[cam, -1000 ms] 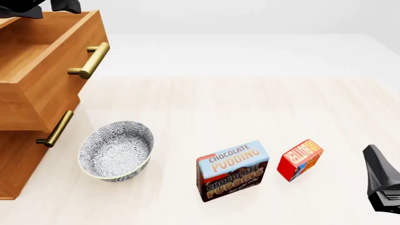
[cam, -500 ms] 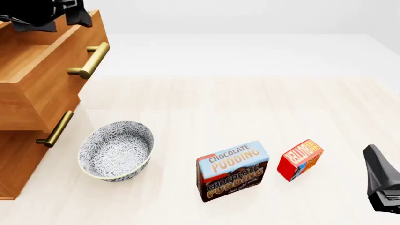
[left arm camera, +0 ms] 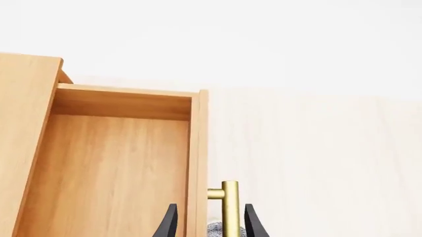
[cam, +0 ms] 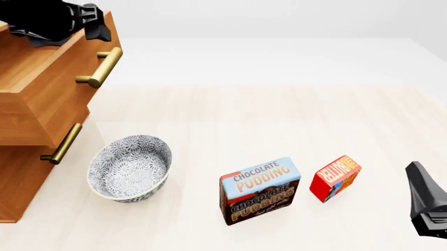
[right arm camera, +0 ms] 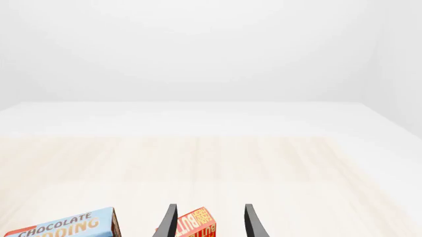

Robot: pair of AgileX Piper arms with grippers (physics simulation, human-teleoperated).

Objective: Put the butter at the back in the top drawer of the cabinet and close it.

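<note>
Up at the cabinet (cam: 31, 157), the top drawer (cam: 49, 78) stands pulled out and bare inside, ready to take the box; the left gripper (left arm camera: 209, 223) hovers above the drawer's front edge, jaws spread wide on either side of the brass handle (left arm camera: 230, 207), gripping nothing; the butter (cam: 335, 178) sits on the table (cam: 279, 115) well apart from the cabinet, just beside the pudding box (cam: 260, 191); the right gripper (right arm camera: 209, 222) waits low to the right of it, jaws wide, lined up on it, seemingly for the pickup; a patterned bowl (cam: 130, 167) rests near the cabinet.
</note>
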